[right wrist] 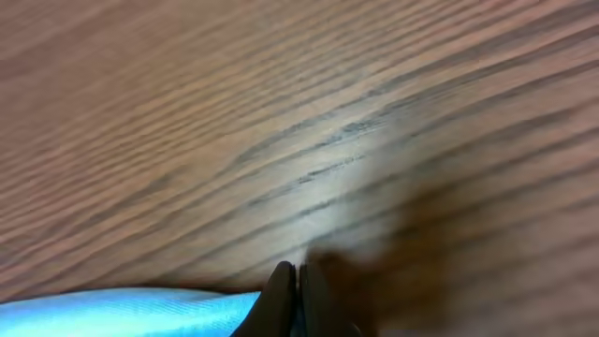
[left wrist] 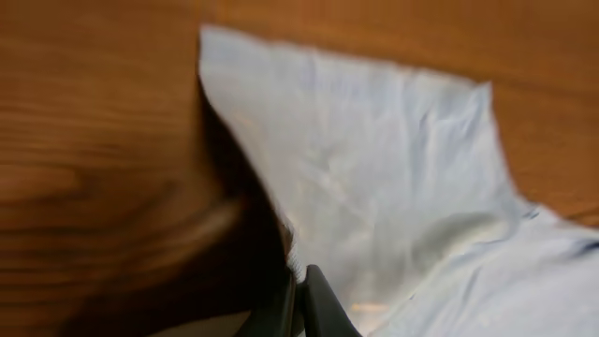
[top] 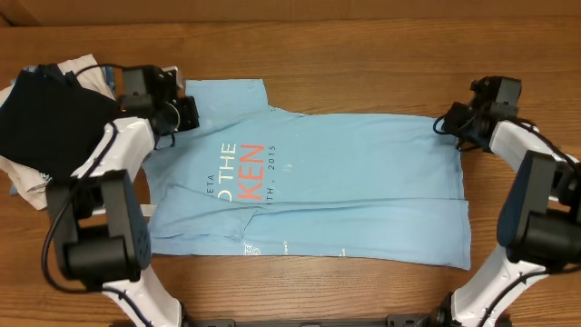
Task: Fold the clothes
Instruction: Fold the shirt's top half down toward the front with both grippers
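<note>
T-shirt [top: 345,182], sky-blue with white and orange-red chest lettering, near side folded over, lying across the middle of the wooden table [top: 363,45], sleeves toward the left arm and hem toward the right. Left gripper [top: 182,113], jaws clenched, pinches the edge of the far sleeve, which rises off the wood in the left wrist view. Right gripper [top: 445,123], jaws likewise clenched, nips the far hem corner. Black folded garment [top: 45,118] lies on pale ones [top: 27,182] at the far left, near the sleeve.
</note>
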Tool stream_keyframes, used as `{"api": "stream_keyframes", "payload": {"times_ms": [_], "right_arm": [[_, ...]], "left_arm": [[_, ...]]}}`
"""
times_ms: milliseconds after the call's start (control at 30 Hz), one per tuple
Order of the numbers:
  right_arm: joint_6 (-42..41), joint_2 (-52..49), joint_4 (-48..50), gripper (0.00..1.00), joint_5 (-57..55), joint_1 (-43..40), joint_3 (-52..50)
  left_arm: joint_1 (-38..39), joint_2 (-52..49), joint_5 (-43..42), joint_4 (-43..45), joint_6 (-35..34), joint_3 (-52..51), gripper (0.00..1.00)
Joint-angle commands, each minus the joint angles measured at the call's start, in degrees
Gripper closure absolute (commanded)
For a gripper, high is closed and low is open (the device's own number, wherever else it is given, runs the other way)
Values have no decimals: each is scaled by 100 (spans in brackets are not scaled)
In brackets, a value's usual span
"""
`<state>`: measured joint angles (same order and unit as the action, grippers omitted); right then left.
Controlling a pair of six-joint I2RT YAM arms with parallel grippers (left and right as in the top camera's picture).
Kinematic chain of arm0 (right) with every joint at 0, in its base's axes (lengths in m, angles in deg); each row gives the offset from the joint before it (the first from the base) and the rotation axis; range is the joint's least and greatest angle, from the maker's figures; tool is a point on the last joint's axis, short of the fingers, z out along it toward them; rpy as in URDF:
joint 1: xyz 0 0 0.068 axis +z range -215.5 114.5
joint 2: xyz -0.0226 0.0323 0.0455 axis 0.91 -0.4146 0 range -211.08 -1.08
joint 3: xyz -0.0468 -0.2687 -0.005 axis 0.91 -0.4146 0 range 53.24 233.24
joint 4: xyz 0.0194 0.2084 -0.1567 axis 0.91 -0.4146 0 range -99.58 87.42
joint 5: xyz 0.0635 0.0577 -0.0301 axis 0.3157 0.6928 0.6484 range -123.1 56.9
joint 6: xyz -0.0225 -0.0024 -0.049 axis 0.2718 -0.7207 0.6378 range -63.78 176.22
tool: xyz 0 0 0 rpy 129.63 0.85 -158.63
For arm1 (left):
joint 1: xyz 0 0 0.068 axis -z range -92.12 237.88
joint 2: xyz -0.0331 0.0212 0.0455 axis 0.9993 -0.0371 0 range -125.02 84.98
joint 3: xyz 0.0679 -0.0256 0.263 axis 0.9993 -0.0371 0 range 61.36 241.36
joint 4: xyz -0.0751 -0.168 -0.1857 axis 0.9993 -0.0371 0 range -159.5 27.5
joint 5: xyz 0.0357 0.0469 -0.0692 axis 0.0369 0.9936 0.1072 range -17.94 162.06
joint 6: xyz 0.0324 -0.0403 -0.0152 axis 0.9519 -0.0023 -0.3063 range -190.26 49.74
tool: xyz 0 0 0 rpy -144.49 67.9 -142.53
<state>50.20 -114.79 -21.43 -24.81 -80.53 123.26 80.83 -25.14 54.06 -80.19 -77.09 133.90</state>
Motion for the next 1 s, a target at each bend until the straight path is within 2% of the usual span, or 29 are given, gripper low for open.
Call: {"api": "stream_keyframes", "payload": {"times_ms": [0,333,700,967], "right_arm": [[-37,560,-334,96,-76,-44,352],[-39,1147,-1600,96,-713,-48,507],[-46,1729,-3141,96,-826,-48,507],[-55,1727,-4017,96,-1019,-50,505]], "left_arm": [[-251,516,-129,-109,-151,160,96],[-734,922,-72,-999,-131,160,96],[-881,1060,-1169,-2675,157,160,96],[-1019,1399,-1027,-3611,409,160,96]]}}
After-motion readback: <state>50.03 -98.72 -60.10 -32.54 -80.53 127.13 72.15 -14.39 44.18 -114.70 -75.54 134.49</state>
